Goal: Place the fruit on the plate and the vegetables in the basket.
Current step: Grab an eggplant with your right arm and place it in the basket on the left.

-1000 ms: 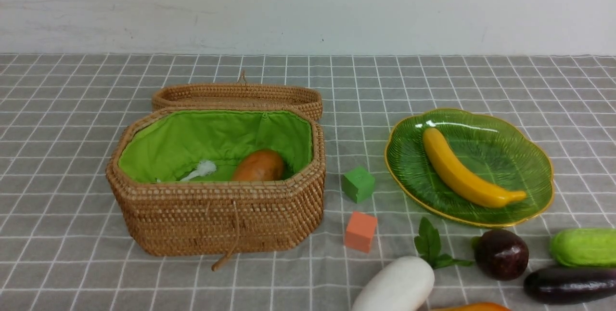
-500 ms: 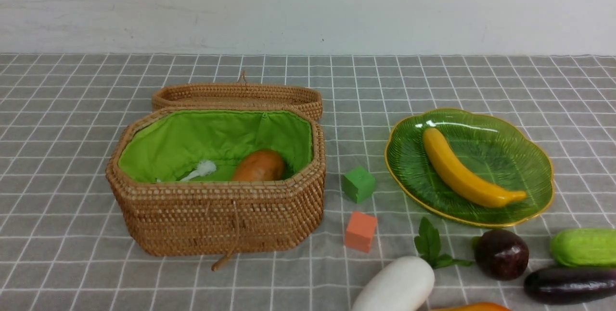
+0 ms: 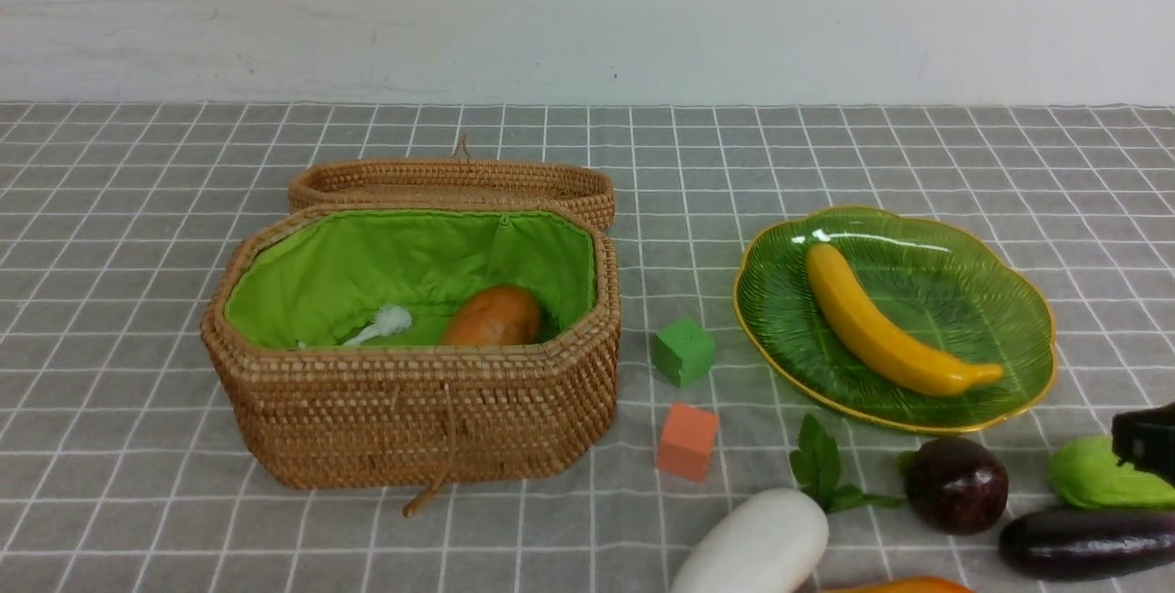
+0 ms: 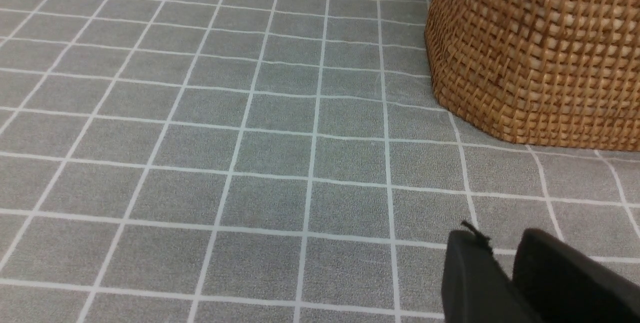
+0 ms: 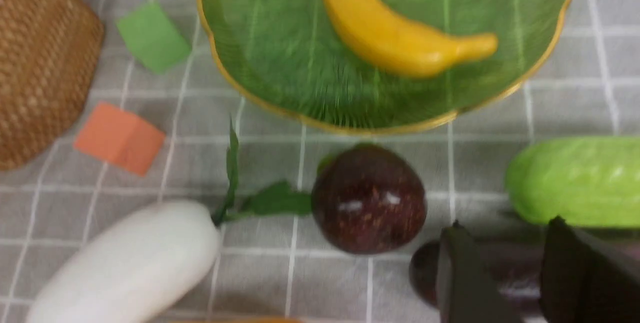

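Observation:
The woven basket (image 3: 408, 409) stands open at the left with an orange-brown potato (image 3: 494, 316) inside. On the green plate (image 3: 789, 299) lies the banana (image 3: 886, 327). In front of the plate sit the maroon fruit (image 3: 956, 485), white radish (image 3: 753, 545), green gourd (image 3: 1088, 475), purple eggplant (image 3: 1083, 542) and a sliver of mango (image 3: 904, 586). My right gripper (image 3: 1145, 441) hangs open over the gourd and eggplant; in the right wrist view the right gripper (image 5: 506, 224) has both fingers above the eggplant (image 5: 425, 273). My left gripper (image 4: 500, 235) hovers near the basket wall (image 4: 535, 53), slightly open and empty.
A green cube (image 3: 683, 351) and an orange cube (image 3: 688, 441) lie between basket and plate. The basket lid (image 3: 454, 182) lies flat behind it. A white tassel (image 3: 381, 325) rests on the lining. Grey checked cloth covers the table.
My right gripper has come into the front view at the right edge, now partly covering the gourd. Nothing on the table has shifted.

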Controlling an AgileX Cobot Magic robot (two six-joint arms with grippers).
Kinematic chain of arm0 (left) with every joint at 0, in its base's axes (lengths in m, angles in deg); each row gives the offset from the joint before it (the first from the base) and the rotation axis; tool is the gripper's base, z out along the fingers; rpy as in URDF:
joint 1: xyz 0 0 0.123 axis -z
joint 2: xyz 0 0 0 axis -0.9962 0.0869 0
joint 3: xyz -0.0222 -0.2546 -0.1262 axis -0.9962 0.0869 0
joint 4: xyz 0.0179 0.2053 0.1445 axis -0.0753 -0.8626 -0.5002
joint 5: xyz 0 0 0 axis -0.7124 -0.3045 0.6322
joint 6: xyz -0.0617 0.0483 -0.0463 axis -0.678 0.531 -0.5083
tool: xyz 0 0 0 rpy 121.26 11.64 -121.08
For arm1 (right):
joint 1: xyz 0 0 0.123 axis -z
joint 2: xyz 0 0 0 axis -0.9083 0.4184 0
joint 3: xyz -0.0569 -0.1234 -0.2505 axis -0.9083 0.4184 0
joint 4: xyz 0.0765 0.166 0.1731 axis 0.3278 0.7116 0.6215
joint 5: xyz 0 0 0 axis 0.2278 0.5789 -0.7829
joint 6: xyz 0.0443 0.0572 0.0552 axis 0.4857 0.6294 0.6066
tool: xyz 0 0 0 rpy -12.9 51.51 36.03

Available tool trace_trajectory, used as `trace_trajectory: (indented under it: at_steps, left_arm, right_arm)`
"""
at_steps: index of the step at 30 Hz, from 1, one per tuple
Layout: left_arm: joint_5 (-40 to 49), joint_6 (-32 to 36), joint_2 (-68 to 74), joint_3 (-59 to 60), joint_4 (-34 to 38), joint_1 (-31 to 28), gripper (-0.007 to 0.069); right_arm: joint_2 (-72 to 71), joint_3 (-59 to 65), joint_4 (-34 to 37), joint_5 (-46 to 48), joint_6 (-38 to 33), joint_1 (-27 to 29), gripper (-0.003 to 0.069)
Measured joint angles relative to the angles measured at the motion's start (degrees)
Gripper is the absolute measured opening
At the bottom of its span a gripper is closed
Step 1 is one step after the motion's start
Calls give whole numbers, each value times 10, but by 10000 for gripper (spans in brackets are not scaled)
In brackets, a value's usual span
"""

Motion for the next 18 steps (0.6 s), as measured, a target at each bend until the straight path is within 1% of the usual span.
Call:
trace_trajectory:
  at_steps: [8,18]
  left_arm:
    - [0,0,0,0,0,0,141]
    - [0,0,0,0,0,0,147]
  right_arm:
    - [50,0,0,10,0,0,241]
    - [51,-1,0,3,0,0,241]
